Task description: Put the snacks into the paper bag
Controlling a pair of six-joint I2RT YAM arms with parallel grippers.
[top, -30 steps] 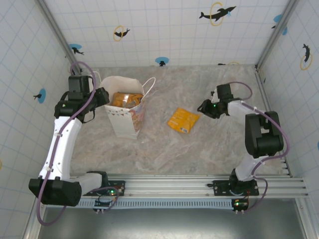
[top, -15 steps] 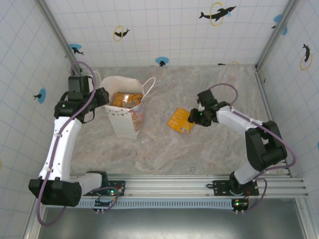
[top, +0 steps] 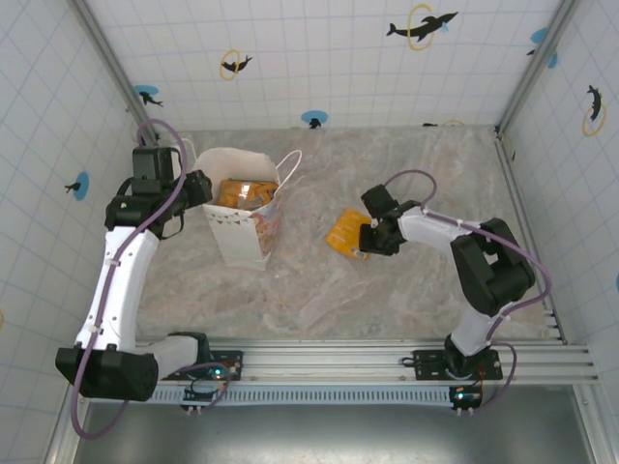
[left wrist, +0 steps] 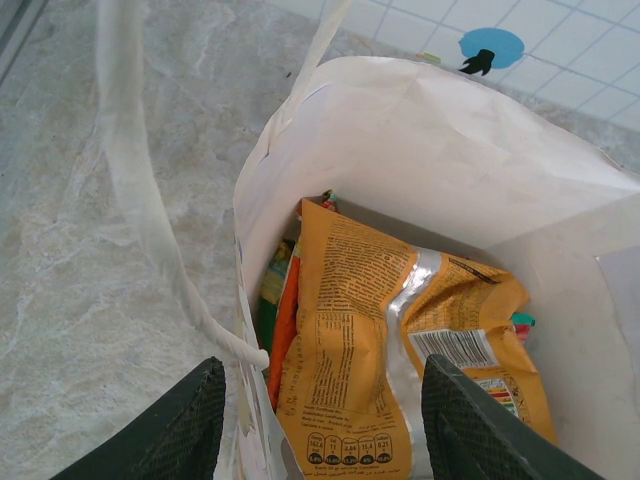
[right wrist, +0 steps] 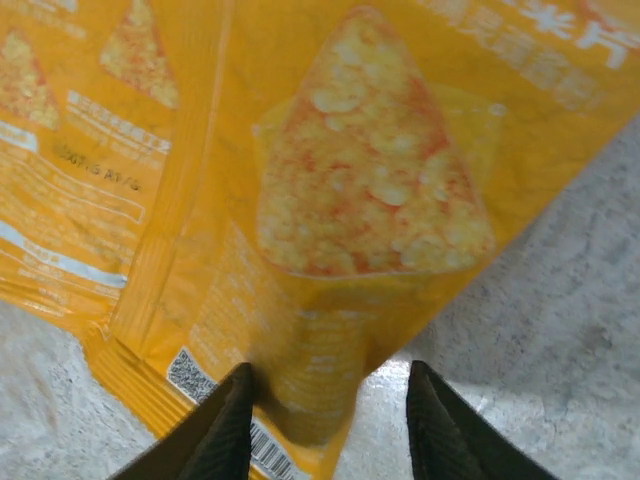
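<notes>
The white paper bag [top: 242,237] stands upright at the left of the table, with several snacks [top: 244,193] inside it. In the left wrist view an orange-yellow packet [left wrist: 360,340] lies on top in the bag [left wrist: 430,150], with green and red-orange edges beside it. My left gripper [top: 198,188] is at the bag's left rim, open [left wrist: 325,430], one finger outside the wall and one over the packets. One orange-yellow packet [top: 346,232] lies flat mid-table. My right gripper [top: 368,235] is down at its right edge, open, the packet's corner [right wrist: 330,180] between its jaws [right wrist: 328,430].
The bag's thin loop handles [top: 290,164] stick up at its rim; one handle [left wrist: 130,200] hangs over the left side. Tiled walls close the table on three sides. Bare marble surface [top: 319,290] lies between the bag and the loose packet.
My right arm has swung left from the table's right side to the loose packet, and its jaws have narrowed around the packet's corner. The left arm and bag have not moved.
</notes>
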